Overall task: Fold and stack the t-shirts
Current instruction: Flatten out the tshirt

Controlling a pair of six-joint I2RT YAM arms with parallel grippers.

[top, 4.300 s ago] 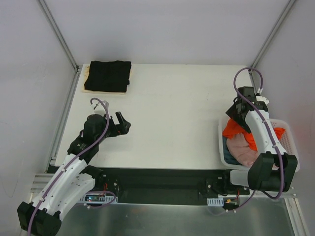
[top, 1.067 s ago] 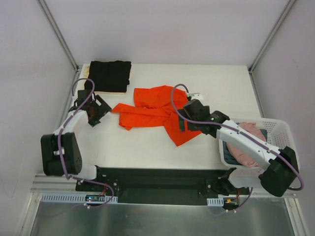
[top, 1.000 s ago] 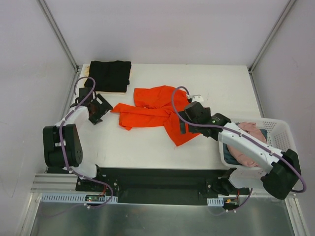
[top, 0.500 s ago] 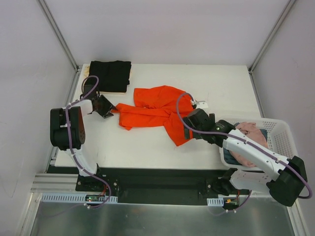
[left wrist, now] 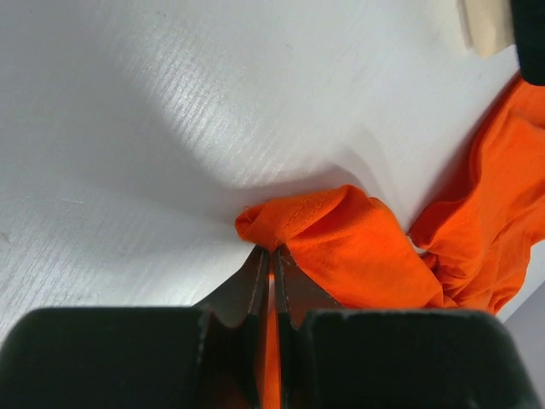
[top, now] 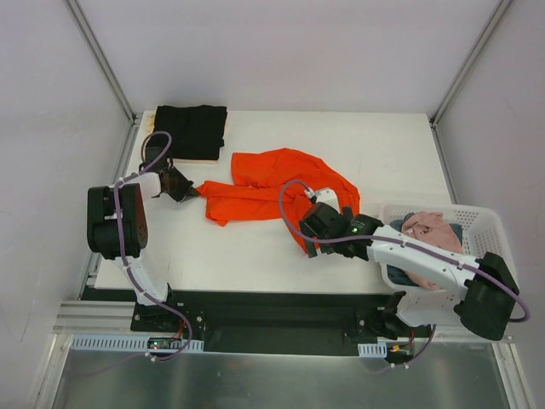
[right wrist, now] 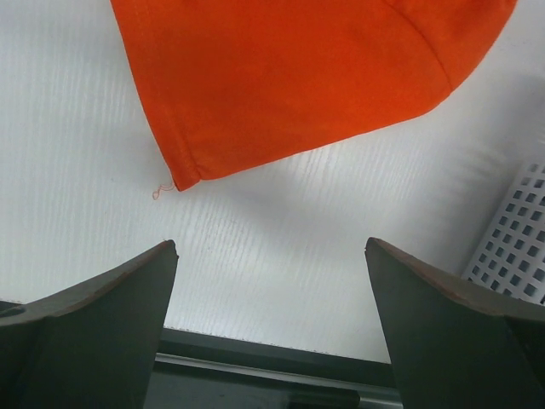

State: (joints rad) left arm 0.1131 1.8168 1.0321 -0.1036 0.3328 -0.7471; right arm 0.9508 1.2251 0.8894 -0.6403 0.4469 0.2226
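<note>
- Your right gripper [top: 312,239] is nearest you, jaws spread wide and holding nothing. In its wrist view the fingers [right wrist: 102,315] frame bare table [right wrist: 272,221], and the hem corner of the orange shirt [right wrist: 289,77] lies just beyond the tips without touching them.
- Off to its right, the basket [top: 492,228] stands at the table's near right edge with a pink shirt [top: 428,228] bunched inside.
- Across the middle of the table you have the orange shirt [top: 255,198], crumpled. One band of cloth runs from the right gripper up and round toward the far side, and another stretches left.
- Your left gripper [top: 187,191] is at that left tip, low on the table, jaws pinched almost together on a fold of the orange cloth. The wrist view shows a thin sliver of orange between the fingers [left wrist: 251,285], with the bunched tip just ahead of them.
- Farthest from you, in the far left corner, a black shirt [top: 189,129] lies folded flat, apart from the orange shirt and from both grippers.
</note>
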